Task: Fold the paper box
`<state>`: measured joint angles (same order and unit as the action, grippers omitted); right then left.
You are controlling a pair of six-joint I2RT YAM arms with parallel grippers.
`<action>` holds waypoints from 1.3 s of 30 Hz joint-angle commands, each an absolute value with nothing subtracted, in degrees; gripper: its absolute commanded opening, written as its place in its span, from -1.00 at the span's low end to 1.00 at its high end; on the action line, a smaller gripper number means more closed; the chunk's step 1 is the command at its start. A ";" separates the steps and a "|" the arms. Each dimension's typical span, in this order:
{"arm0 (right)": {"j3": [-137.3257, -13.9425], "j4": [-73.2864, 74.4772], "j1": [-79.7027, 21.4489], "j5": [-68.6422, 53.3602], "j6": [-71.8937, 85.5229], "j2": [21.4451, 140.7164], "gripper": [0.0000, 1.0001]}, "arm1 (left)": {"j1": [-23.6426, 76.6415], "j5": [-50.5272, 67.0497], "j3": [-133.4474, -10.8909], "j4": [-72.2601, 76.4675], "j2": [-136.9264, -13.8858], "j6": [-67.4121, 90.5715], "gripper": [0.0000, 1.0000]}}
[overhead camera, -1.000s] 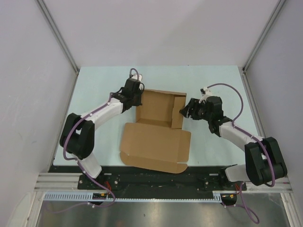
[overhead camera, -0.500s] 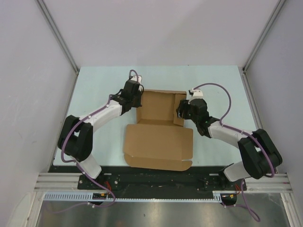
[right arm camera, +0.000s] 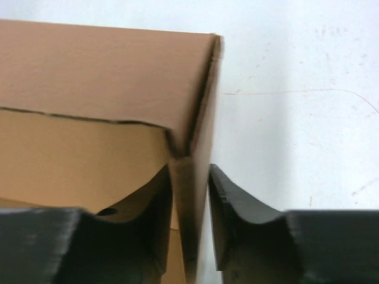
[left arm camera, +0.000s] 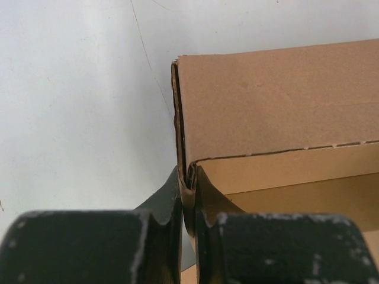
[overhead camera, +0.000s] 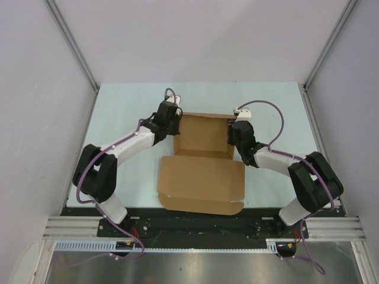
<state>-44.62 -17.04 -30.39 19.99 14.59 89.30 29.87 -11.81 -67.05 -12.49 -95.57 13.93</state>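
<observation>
The paper box (overhead camera: 201, 139) fills the middle of the table (overhead camera: 266, 100): its tray with raised walls lies farther out, and its flat lid panel (overhead camera: 201, 184) spreads toward the arm bases, closing off the near middle. The left gripper (overhead camera: 174, 126) is clamped on the tray's left wall and the right gripper (overhead camera: 233, 135) straddles the right wall, so the left arm (overhead camera: 127, 145) and right arm (overhead camera: 278, 161) block both sides of the tray. From above, the tray's inside stands open between them. Bare table runs beyond the far wall and along both outer edges, bounded by the white enclosure walls (overhead camera: 35, 89) and slanted frame posts (overhead camera: 71, 41)
</observation>
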 commanded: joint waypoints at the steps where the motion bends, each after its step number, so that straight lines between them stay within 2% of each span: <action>1: -46.84 -20.04 -30.67 24.60 12.92 90.17 -0.43 | 30.59 -9.58 -66.09 -12.83 -93.69 13.18 -0.99; 8: -46.76 -18.99 -31.55 27.50 11.34 90.79 -0.79 | 30.85 -9.49 -66.18 -12.57 -93.34 13.80 -1.00; 11: -46.93 -18.02 -32.08 30.31 10.90 90.97 -1.00 | 31.02 -9.40 -66.09 -12.57 -93.52 14.24 -1.00; 18: -47.90 -14.07 -33.13 36.82 10.63 92.02 -1.00 | 31.20 -9.58 -65.57 -12.39 -93.34 14.77 -0.99; 22: -48.08 -12.13 -33.14 36.31 12.47 91.32 -1.00 | 31.11 -9.76 -65.48 -12.30 -93.16 14.85 -0.99; 23: -48.08 -11.69 -33.05 35.43 12.83 91.06 -0.83 | 31.20 -9.76 -65.39 -12.30 -93.16 14.94 -0.99; 24: -48.08 -10.65 -32.96 34.38 13.44 90.88 -0.53 | 31.11 -9.76 -65.39 -12.13 -93.08 14.94 -0.99; 25: -48.08 -10.11 -32.87 34.28 14.32 90.70 -0.43 | 31.20 -9.58 -65.39 -12.22 -92.99 15.03 -0.99; 27: -48.08 -9.14 -32.87 33.58 14.59 90.96 -0.32 | 31.20 -9.49 -65.30 -12.13 -93.16 15.12 -0.99; 31: -48.08 -8.17 -32.87 33.22 15.29 91.32 -0.28 | 31.38 -9.49 -65.13 -12.13 -92.99 15.12 -1.00; 32: -47.99 -8.26 -32.87 33.14 15.21 91.49 -0.32 | 31.46 -9.49 -65.13 -12.22 -92.90 15.12 -0.99; 34: -48.16 -8.61 -32.96 32.70 14.77 91.58 -0.52 | 31.46 -9.58 -65.04 -12.22 -92.81 15.03 -0.99; 35: -48.08 -8.70 -32.96 32.52 14.59 91.67 -0.72 | 31.46 -9.58 -65.13 -12.30 -92.81 15.03 -0.99; 38: -48.08 -8.00 -32.96 33.39 14.68 92.02 -1.00 | 31.46 -9.67 -65.04 -12.48 -92.81 15.03 -0.99; 39: -47.99 -7.48 -32.87 33.75 15.29 91.85 -1.00 | 31.46 -9.75 -65.04 -12.39 -92.81 15.03 -0.99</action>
<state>-46.76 -9.32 -33.17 31.59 15.51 91.31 30.89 -11.79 -66.04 -11.33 -95.02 14.61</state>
